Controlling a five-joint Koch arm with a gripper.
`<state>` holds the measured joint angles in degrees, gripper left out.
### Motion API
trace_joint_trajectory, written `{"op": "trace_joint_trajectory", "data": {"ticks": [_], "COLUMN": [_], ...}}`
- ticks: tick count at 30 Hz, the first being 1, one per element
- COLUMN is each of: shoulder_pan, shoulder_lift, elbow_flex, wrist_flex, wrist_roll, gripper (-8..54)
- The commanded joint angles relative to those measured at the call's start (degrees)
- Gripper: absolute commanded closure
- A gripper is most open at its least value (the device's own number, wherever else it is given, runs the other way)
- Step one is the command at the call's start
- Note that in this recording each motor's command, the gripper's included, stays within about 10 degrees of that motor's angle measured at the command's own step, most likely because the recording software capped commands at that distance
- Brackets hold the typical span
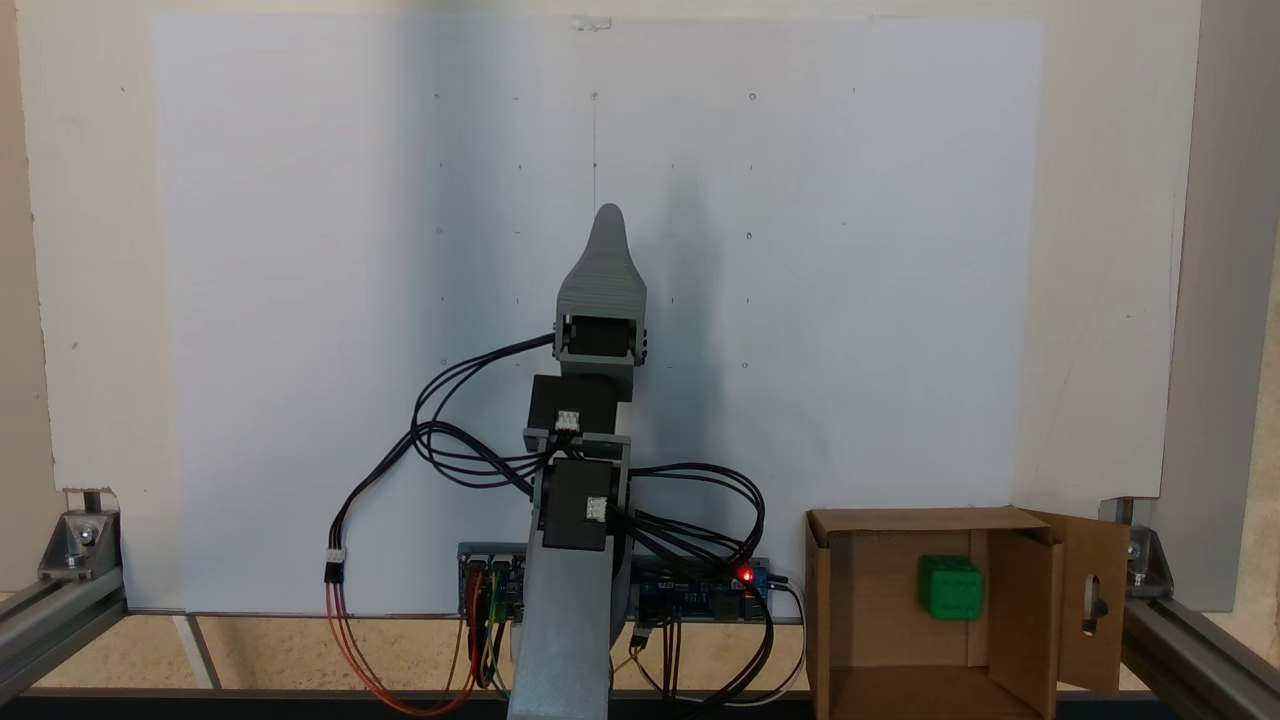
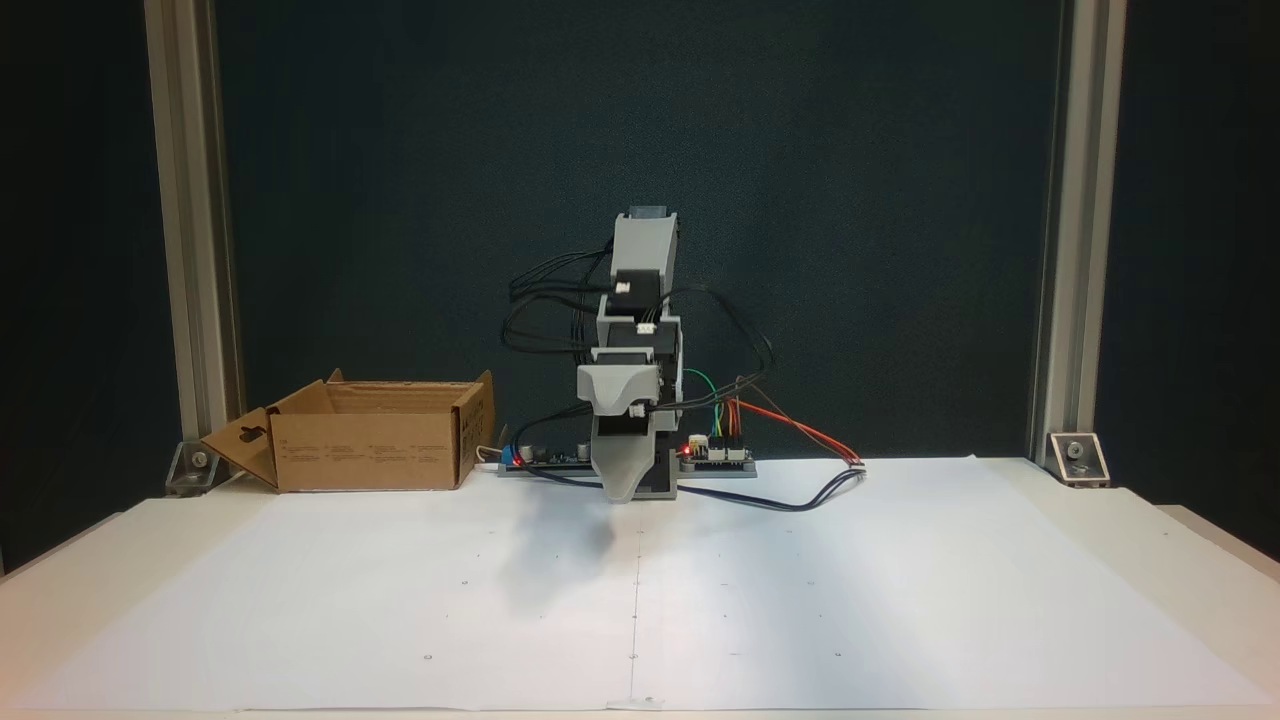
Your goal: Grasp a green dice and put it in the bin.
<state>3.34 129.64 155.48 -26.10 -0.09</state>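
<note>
- from my remote seat i find the green dice lying inside the bin, near its flap with the slot cutout.
- the gripper points out over the white sheet, well apart from the bin.
- one tip shows; the jaws stand part open.
- my judgement: nothing is left to fetch.

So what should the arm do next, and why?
Probably just finish drawing back to its rest pose and close the gripper. The green dice already lies inside the box, and the pincer hangs over the white sheet, well away from it, holding nothing that I can see.
</note>
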Motion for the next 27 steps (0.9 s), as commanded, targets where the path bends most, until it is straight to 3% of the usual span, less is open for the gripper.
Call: {"op": "trace_joint_trajectory", "data": {"ticks": [1,27], "shoulder_pan": [0.1,0.0], "shoulder_lift": [6.3,6.2], "elbow_flex": [-0.5,23.9], "wrist_flex": [-9.6,-67.9], "wrist_roll": [0.4,0.0], "gripper": [1.7,1.1]}}
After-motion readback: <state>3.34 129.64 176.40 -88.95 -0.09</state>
